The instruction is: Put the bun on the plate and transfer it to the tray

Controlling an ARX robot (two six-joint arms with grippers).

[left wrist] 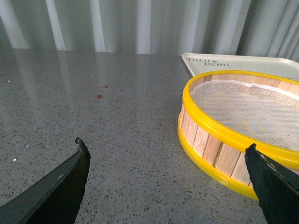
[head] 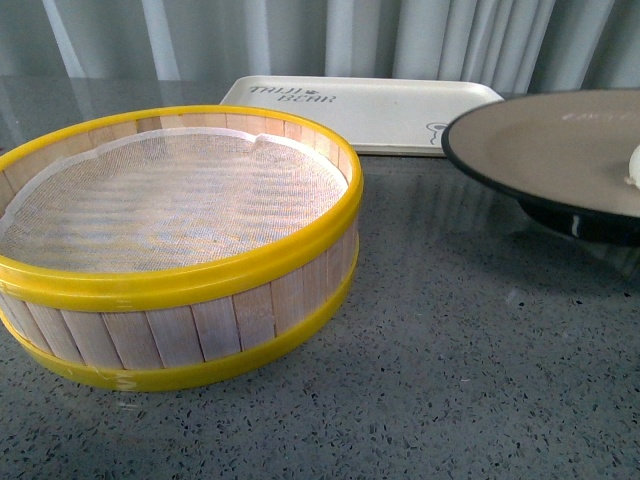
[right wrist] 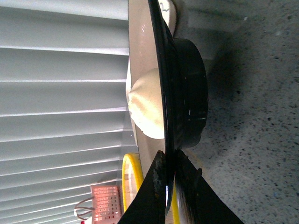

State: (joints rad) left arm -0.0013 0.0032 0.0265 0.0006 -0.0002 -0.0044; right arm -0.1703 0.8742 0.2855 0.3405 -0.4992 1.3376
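Note:
The plate (head: 560, 145), taupe inside with a black rim and foot, hangs above the table at the right of the front view. The off-white bun (head: 634, 165) lies on it, cut by the frame's right edge. In the right wrist view the plate (right wrist: 187, 93) shows edge-on with the bun (right wrist: 145, 105) on it, and my right gripper (right wrist: 169, 161) is shut on its rim. The cream tray (head: 380, 110) with dark lettering lies flat behind, at the back. My left gripper (left wrist: 166, 154) is open and empty over bare table, left of the steamer basket.
A yellow-rimmed wooden steamer basket (head: 180, 250) with a white mesh liner fills the left and middle of the front view, in front of the tray; it also shows in the left wrist view (left wrist: 233, 130). Grey speckled tabletop (head: 450, 380) lies before it. Pale curtains hang behind.

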